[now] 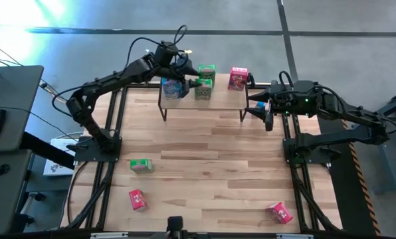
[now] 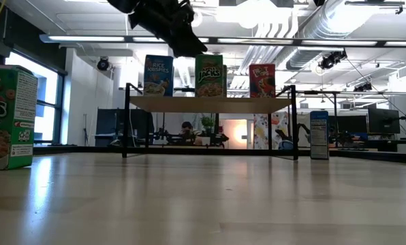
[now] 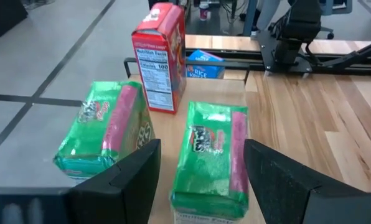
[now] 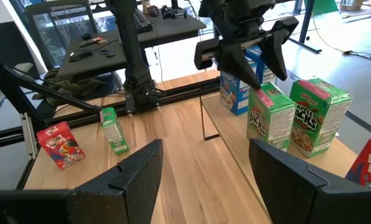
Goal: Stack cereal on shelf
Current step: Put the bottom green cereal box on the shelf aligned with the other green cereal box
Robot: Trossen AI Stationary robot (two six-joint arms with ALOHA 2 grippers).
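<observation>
green box (image 2: 7, 117) cropped, perhaps blurred

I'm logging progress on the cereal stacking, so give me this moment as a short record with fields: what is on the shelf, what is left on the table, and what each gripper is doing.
shelf: two blue boxes, two green boxes, one red box, all upright
table: green box, red boxes, blue box beside the shelf
left gripper: open, straddling the front green box on the shelf
right gripper: open, empty, off the shelf's right end
</observation>
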